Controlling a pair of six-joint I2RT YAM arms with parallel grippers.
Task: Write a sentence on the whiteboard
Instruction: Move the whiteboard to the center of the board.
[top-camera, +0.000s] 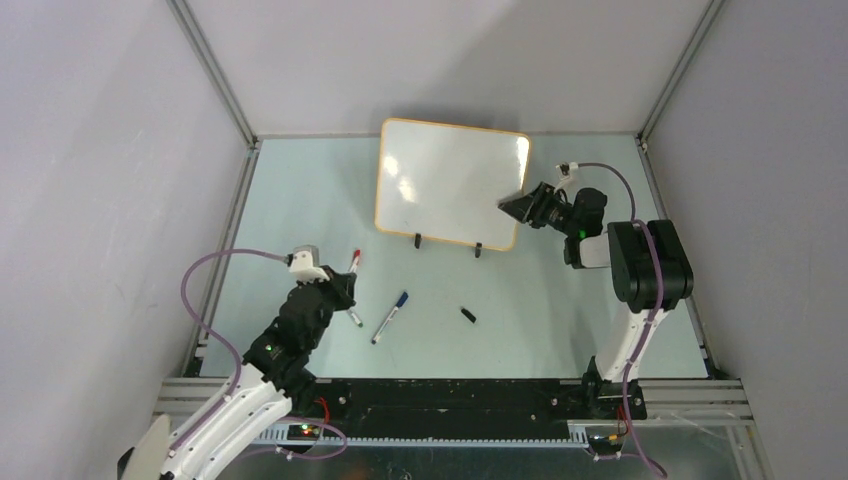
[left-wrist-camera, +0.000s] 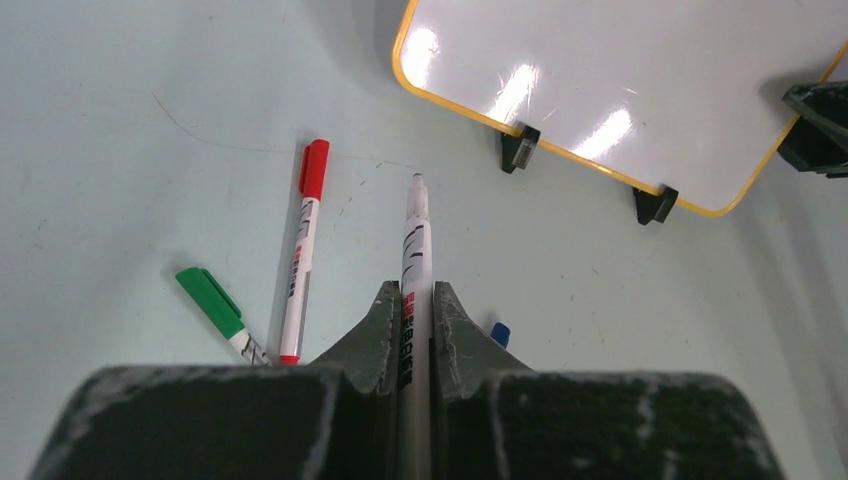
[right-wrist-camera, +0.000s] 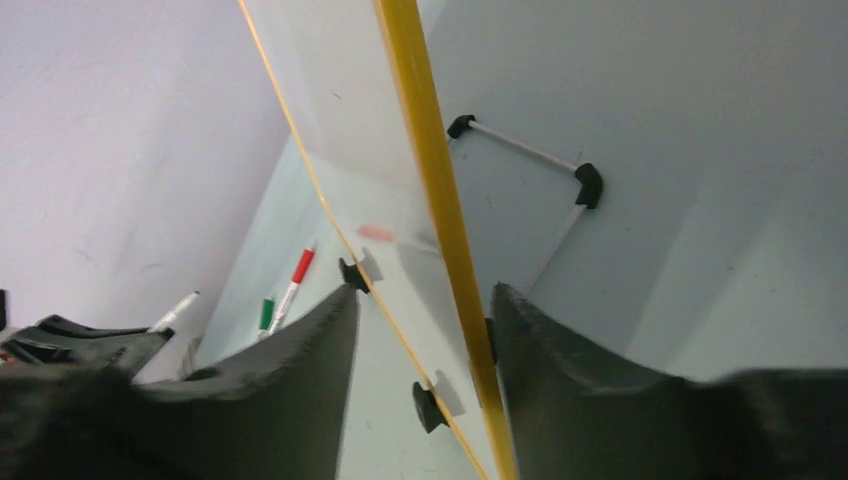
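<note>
The whiteboard (top-camera: 450, 180) stands propped at the back middle of the table, with a yellow rim and two black clip feet. Its face (left-wrist-camera: 620, 80) is blank, and no sentence shows on it. My right gripper (top-camera: 517, 206) is at the board's right edge. In the right wrist view it (right-wrist-camera: 425, 297) is open, with the yellow rim (right-wrist-camera: 430, 150) running between the jaws close to the right finger. My left gripper (top-camera: 338, 292) is low at the front left, shut (left-wrist-camera: 412, 292) on a white uncapped marker (left-wrist-camera: 415, 235) whose tip points toward the board.
A red-capped marker (left-wrist-camera: 305, 240) and a green-capped marker (left-wrist-camera: 212, 300) lie under the left gripper. A blue-capped marker (top-camera: 390, 316) and a small black cap (top-camera: 467, 315) lie in front of the board. Frame posts and walls enclose the table.
</note>
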